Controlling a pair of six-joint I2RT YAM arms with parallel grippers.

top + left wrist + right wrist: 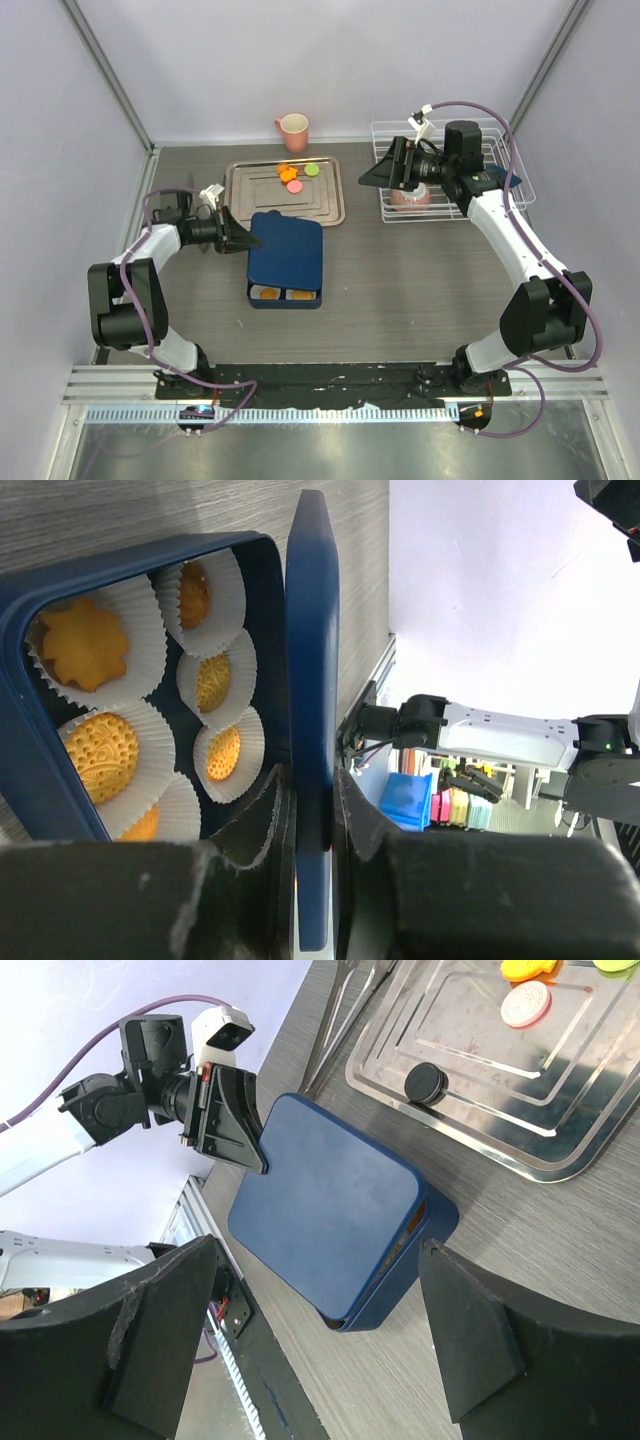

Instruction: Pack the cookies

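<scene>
The grey table (400,290) carries a white wire basket (520,190) at the far right and a metal tray (250,200) at far centre. Just near of the tray is a dark blue box (285,298) whose lid (286,247) sits askew, leaving the box's near strip uncovered. A pink mug (293,130) stands beyond the tray. The left claw (240,240) reaches in from the left and is clamped on the lid's left edge. The right claw (385,172) hangs between tray and basket, jaws wide apart, holding nothing. Loose cookies (292,175), orange, pink and green, lie on the tray's far part, left of the right claw and well apart from it. More orange ones show in the box's open strip, near and right of the left claw. The left wrist view shows the white paper cups (225,685) inside the box, each holding an orange cookie, and the lid edge-on between the fingers (262,815). The right wrist view shows a black cookie (425,1081) on the tray.
</scene>
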